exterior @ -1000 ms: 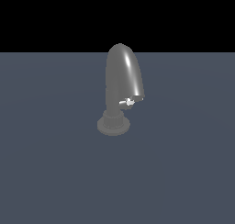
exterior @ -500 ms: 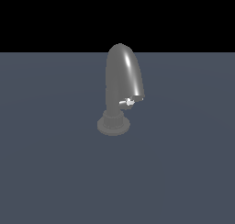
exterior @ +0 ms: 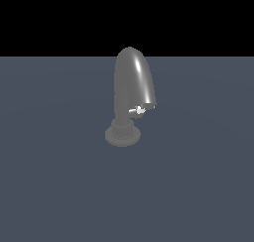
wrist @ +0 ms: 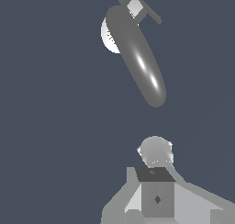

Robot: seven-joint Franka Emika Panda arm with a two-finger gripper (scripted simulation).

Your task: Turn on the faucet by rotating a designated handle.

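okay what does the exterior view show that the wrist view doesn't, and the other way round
Only the exterior view shows the faucet from the side, standing upright on its ribbed round base, with the small pale handle jutting toward that view's right below the spout; no robot part appears there.

Only the wrist view shows pale grey blocky robot parts in the foreground, apart from the spout; whether the jaws are open cannot be told.

Both share the dark glossy faucet and the plain grey-blue floor.
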